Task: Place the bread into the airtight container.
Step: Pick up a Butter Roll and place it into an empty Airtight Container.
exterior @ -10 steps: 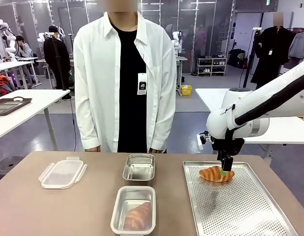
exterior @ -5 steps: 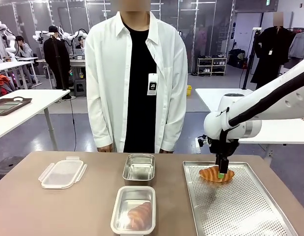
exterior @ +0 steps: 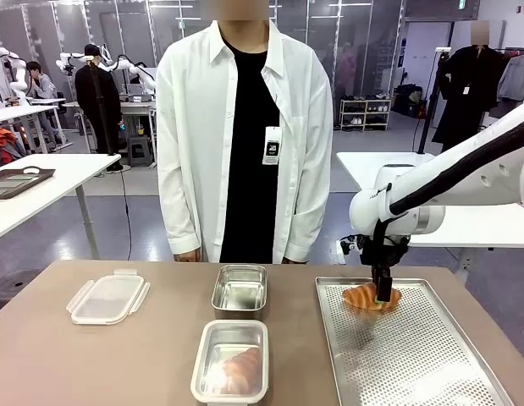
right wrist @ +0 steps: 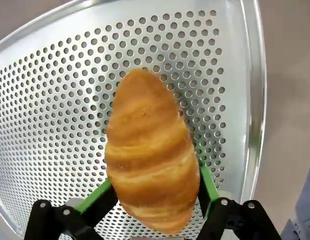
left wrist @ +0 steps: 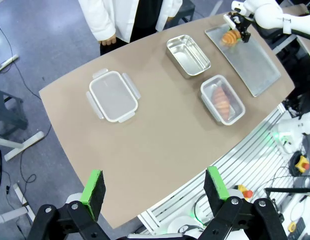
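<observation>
A golden croissant, the bread (exterior: pixel 366 298) (right wrist: pixel 149 150), lies at the far end of the perforated metal tray (exterior: pixel 414 355). My right gripper (exterior: pixel 383 295) (right wrist: pixel 152 192) comes down on it from above, its green pads pressed against both sides of the bread. An empty steel container (exterior: pixel 239 289) stands at the middle of the table. A second steel container (exterior: pixel 230 362), nearer to me, holds another croissant (exterior: pixel 238 369). My left gripper (left wrist: pixel 153 187) hangs high over the table's near edge, open, with nothing between its fingers.
A clear plastic lid (exterior: pixel 108 297) with clip flaps lies on the left of the table. A person in a white shirt (exterior: pixel 245 135) stands at the far edge, hands down by the table. Bare brown tabletop (exterior: pixel 92 364) spreads at the front left.
The right gripper's jaws have closed in on the croissant and the arm has drifted slightly left. The person has stepped to the right.
</observation>
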Motion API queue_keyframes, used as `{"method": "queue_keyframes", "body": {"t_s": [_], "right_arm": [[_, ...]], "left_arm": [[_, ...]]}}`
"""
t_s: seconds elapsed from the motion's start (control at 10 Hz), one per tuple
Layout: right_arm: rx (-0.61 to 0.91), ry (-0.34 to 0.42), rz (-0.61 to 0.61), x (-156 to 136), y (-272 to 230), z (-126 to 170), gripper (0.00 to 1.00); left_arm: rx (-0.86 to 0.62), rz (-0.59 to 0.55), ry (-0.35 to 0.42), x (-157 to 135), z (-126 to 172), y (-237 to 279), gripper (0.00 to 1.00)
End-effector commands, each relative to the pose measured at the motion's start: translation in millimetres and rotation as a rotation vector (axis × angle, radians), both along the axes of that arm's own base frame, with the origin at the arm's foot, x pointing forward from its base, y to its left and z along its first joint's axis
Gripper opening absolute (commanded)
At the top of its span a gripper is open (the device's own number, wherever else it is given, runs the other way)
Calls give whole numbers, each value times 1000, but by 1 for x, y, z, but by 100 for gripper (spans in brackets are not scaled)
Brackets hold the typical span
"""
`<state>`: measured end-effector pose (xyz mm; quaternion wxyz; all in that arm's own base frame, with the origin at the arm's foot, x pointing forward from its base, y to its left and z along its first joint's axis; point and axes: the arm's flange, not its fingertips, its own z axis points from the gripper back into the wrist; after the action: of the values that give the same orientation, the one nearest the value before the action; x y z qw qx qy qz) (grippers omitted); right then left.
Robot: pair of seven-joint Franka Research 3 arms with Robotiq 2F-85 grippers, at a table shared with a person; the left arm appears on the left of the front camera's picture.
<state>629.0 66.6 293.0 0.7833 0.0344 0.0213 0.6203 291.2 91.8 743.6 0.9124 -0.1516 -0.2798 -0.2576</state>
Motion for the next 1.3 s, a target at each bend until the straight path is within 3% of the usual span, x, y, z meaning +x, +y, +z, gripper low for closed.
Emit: {"method": "queue_keyframes", "body": {"t_s": [0.0, 0.1, 0.3, 0.4, 0.8, 1.2], "right_arm": [[13, 2, -10, 2, 4, 7, 62], [15, 25, -13, 0, 5, 12, 48], [13, 23, 1, -8, 10, 34, 37], [-46, -22, -17, -9, 13, 47, 39], [-7, -26, -24, -22, 34, 102, 39], [56, -81, -90, -57, 132, 136, 39]], "left_arm": [[14, -14, -4, -1, 2, 1, 100], [14, -14, -4, -1, 2, 1, 100], [14, -14, -4, -1, 2, 1, 100], [14, -14, -4, -1, 2, 1, 100], [14, -14, -4, -1, 2, 1, 100], [14, -14, -4, -1, 2, 1, 100]]}}
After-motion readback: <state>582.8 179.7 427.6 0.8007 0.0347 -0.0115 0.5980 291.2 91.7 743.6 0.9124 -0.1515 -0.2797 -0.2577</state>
